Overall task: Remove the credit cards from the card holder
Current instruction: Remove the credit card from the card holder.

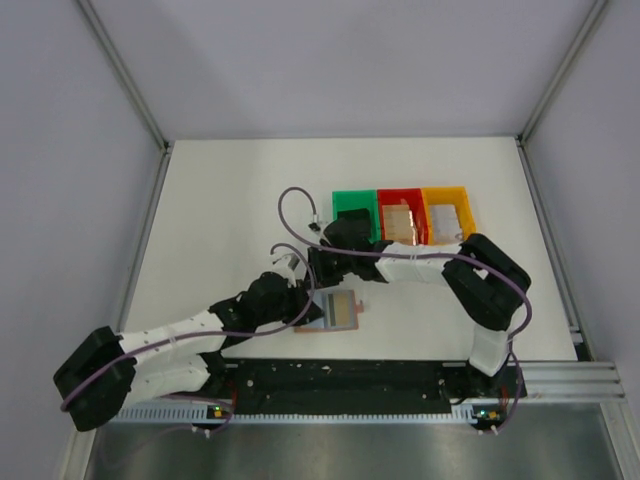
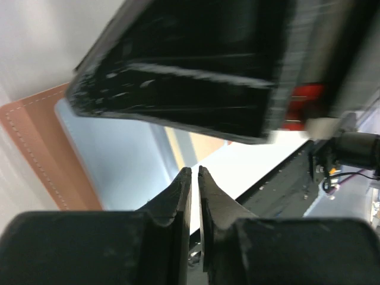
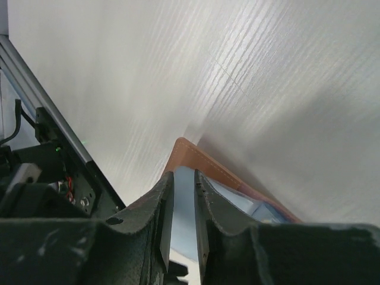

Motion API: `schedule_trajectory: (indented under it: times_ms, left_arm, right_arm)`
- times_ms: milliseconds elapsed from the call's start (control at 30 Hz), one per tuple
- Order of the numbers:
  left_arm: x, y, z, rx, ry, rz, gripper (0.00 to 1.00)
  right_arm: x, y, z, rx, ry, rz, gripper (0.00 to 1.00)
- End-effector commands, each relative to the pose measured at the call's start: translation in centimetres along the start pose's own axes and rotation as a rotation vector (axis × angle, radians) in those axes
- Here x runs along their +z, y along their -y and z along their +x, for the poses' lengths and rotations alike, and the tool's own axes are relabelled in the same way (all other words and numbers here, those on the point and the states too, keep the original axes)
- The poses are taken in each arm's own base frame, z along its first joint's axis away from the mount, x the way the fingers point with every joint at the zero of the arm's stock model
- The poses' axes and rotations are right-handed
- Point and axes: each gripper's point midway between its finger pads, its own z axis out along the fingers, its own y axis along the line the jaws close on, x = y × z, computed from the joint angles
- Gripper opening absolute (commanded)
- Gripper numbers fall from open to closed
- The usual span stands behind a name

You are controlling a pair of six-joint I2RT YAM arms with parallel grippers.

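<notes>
- The table is white with a faint straight grain. It runs bare on every side of the fingers except where the wallet lies beneath them.
- Plain grey walls close in the room. Slanted metal posts rise at the table's far corners, and a ribbed metal rail lies along the near edge, behind both sets of fingers.
- The wallet lies open near the near edge, blue-grey face up with a brown leather rim, right under both grippers.
- A brownish card sits on that face, just to the right of the fingertips.
- The left gripper has its fingers almost together, with only a hairline slit between them. The tips are over the wallet's blue-grey face, its stitched brown rim off to their left. Whether anything thin sits in the slit cannot be told.
- The right gripper keeps a narrow gap in which the blue-grey face shows. The brown rim lies just past its tips. It does not pinch the wallet.
- The green bin, red bin and yellow bin stand in a touching row beyond the fingers, toward the far side.
</notes>
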Motion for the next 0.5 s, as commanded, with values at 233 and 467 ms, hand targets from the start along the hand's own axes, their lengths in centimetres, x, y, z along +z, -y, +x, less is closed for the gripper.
schedule_trajectory:
  times_ms: [233,467]
  left_arm:
    - [0.8,-2.7,0.1,-0.052,0.005,-0.151,0.08]
    - [1.3,-4.0,0.3,-0.049,0.002,-0.212,0.05]
  right_arm:
    - [-7.4,0.9,-2.8,-0.026,0.205,0.06,0.28]
    - [-7.5,4.0,0.8,0.044,0.163,0.121,0.31]
